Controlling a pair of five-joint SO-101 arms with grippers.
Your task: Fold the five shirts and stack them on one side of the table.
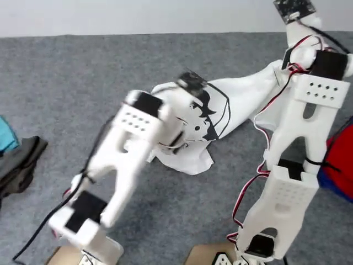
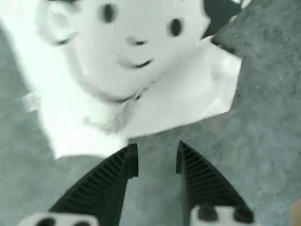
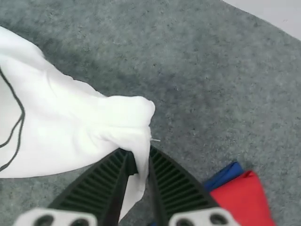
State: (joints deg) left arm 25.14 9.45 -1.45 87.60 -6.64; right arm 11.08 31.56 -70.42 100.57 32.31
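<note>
Grey felt (image 1: 110, 83) bears white shirt (image 1: 242, 105) between red-blue cloth (image 1: 339, 165) and dark clothes (image 1: 19, 160)

A: White shirt (image 1: 237, 105)?
B: Middle hidden under left arm (image 1: 132, 154); print blurred in left wrist view.
A: Table edges?
B: Dark garment (image 1: 19, 163) left, red cloth (image 1: 341, 152) right. Both cut off.

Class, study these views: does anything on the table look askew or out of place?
The white shirt lies crumpled and slanted on the table, not spread flat. The right gripper pinches one bunched corner; the left gripper hangs open beside the opposite end.
</note>
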